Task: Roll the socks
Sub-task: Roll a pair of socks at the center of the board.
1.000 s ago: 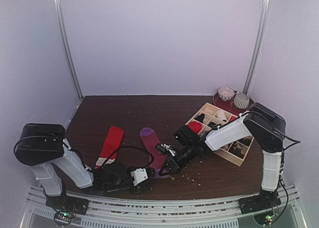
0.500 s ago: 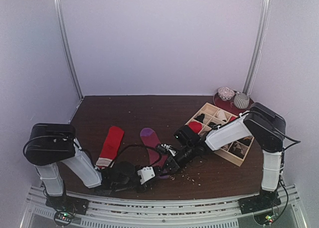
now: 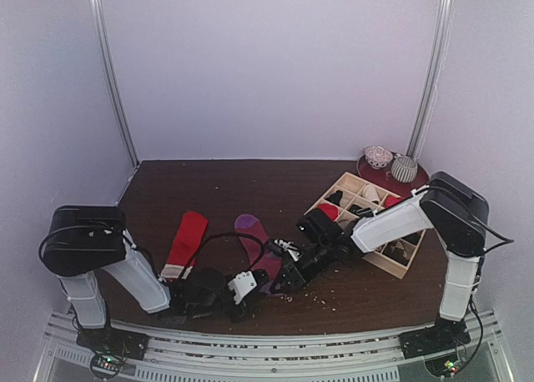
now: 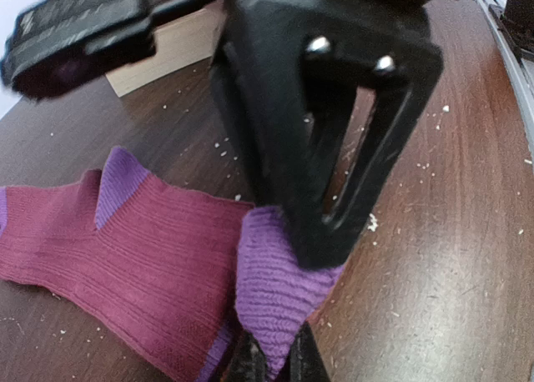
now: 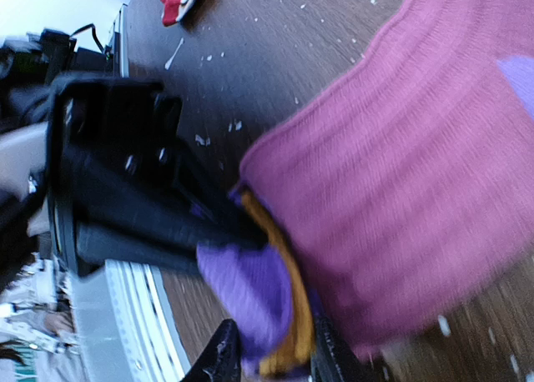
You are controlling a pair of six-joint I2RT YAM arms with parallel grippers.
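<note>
Left jaws pinch narrowly on the magenta sock at its purple end; right jaws clamp its orange cuff; the red sock lies at its nine o'clock.

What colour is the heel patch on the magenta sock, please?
Purple; the heel patch shows best in left wrist view.

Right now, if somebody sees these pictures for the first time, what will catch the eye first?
The left gripper and the right gripper meet at the near end of the magenta sock, each pinching the fabric there. The red sock lies flat to its left, untouched. A wooden compartment box with small items in it sits to the right.
</note>
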